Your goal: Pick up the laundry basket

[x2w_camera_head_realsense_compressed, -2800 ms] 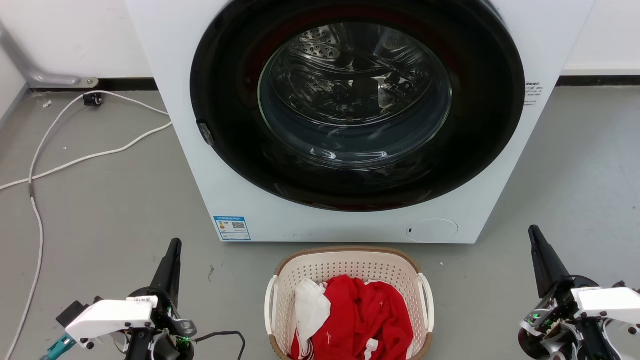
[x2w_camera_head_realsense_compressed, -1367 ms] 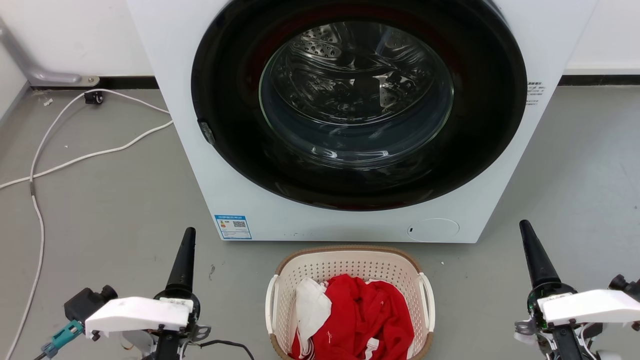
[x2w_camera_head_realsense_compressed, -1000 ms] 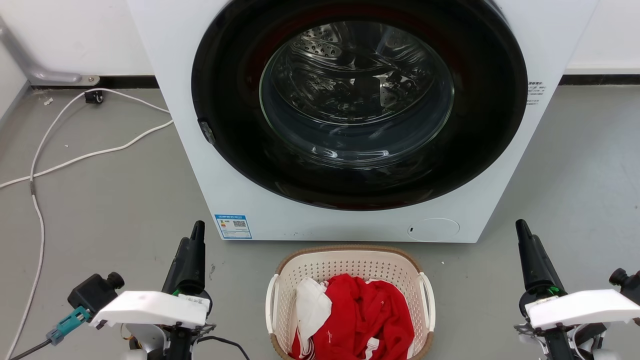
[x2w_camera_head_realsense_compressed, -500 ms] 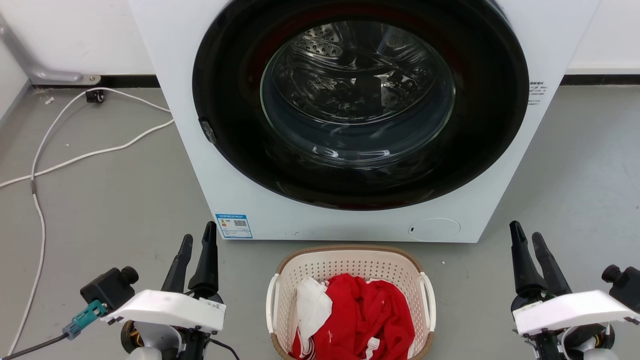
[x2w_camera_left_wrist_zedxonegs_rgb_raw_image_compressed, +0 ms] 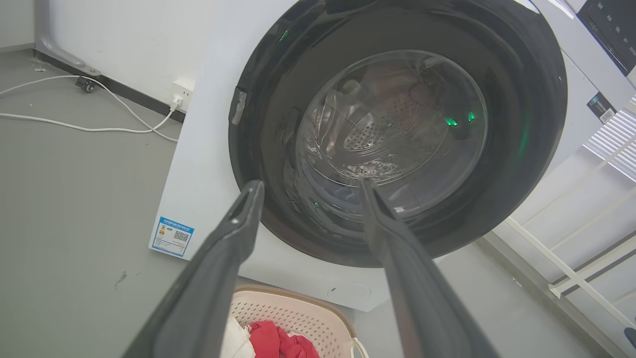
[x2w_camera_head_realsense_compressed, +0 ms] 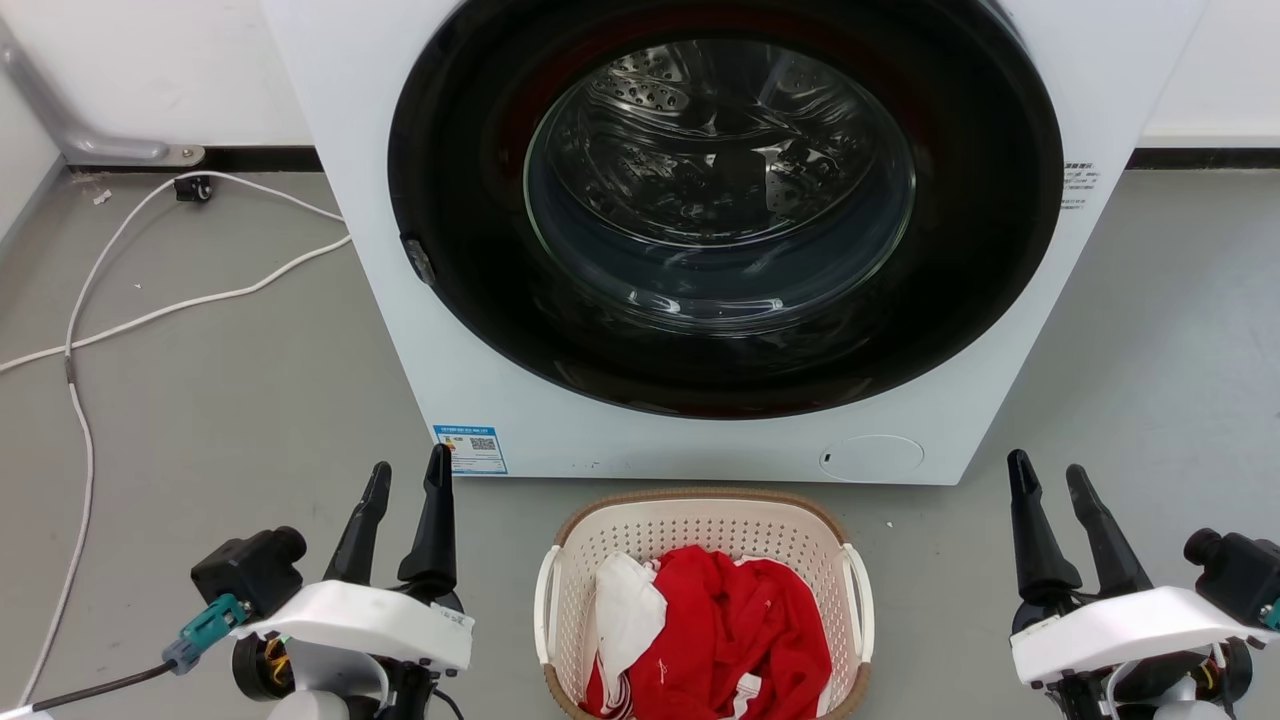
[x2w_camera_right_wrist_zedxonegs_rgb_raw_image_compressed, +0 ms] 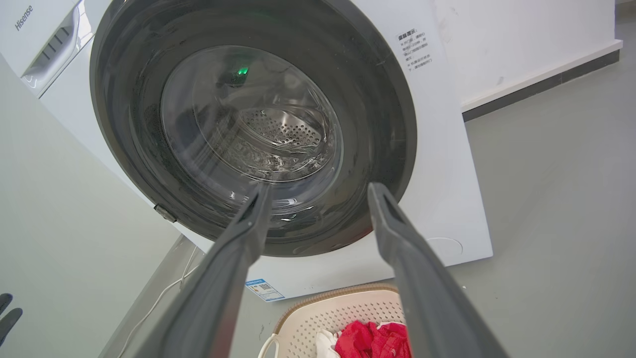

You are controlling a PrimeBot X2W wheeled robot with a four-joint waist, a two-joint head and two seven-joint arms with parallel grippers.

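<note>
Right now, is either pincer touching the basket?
No: the left pincer and right pincer stand open on either side of the basket, well apart from it.

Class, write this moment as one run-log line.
stage: pre-grasp | left gripper: open, left of laundry basket | right gripper: open, right of it | laundry basket: on floor, untouched, clothes inside

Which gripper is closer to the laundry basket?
Left, judging by the head view. The left gripper is open, off the left side of the laundry basket; the right gripper, also open, sits farther out from its right side. Neither touches it.
</note>
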